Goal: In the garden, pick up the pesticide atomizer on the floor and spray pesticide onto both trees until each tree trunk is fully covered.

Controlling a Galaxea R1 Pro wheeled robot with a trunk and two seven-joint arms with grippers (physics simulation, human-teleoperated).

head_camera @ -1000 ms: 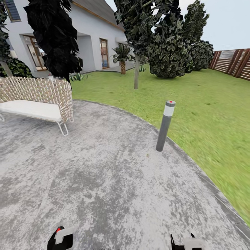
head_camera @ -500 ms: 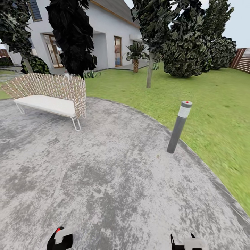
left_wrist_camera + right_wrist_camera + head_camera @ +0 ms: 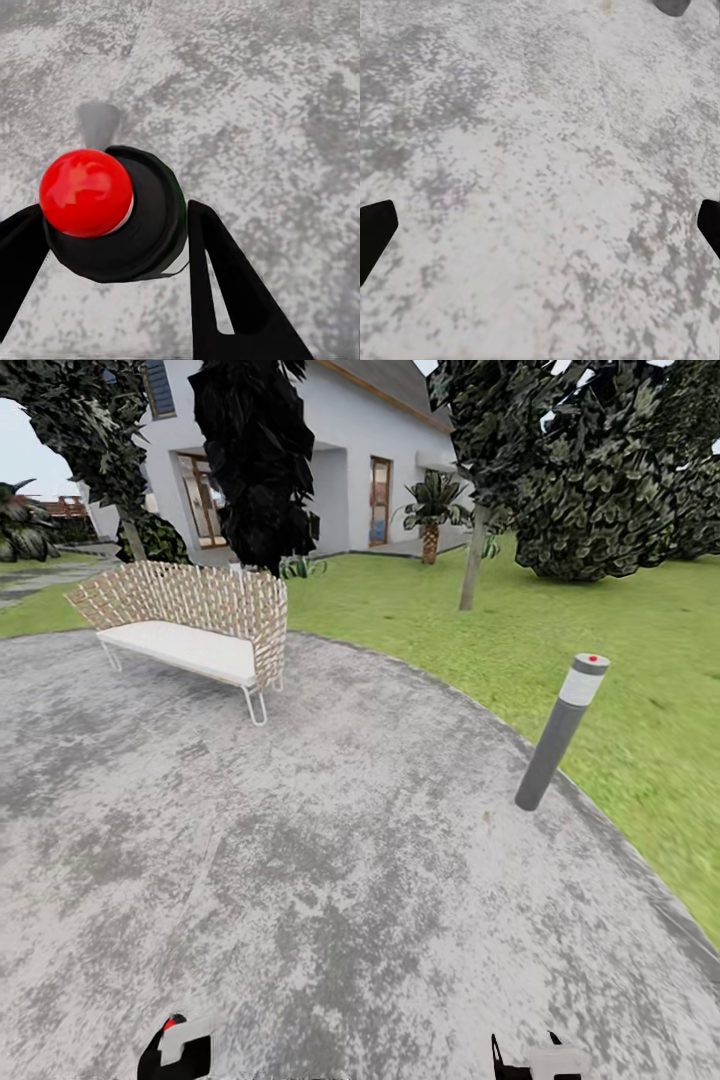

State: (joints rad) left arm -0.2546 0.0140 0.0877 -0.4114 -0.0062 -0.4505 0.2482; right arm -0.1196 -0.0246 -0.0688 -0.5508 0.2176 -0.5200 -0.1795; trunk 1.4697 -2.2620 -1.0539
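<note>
The pesticide atomizer [image 3: 112, 217] sits between the black fingers of my left gripper [image 3: 116, 217], which is shut on it; its black top carries a red ball. In the head view the same atomizer [image 3: 180, 1040] shows whitish with a red spot at the lower edge, in my left gripper [image 3: 175, 1052]. My right gripper [image 3: 540, 225] hangs open over bare paving and shows low in the head view [image 3: 530, 1062]. A tree [image 3: 470, 560] with a pale trunk and dark green crown stands on the garden lawn [image 3: 600, 650] far ahead. Another leafy tree [image 3: 130, 535] stands at the far left.
I am on a round grey paved patch [image 3: 330, 860]. A wicker bench [image 3: 190, 620] with a white seat stands ahead to the left, and a black-foliage tree [image 3: 255, 450] rises behind it. A grey bollard [image 3: 560, 735] marks the paving's right edge. A white house [image 3: 350, 470] lies beyond.
The whole head view has swung to the left, so bench, bollard and trees sit further right in the picture. Both grippers hold the same pose.
</note>
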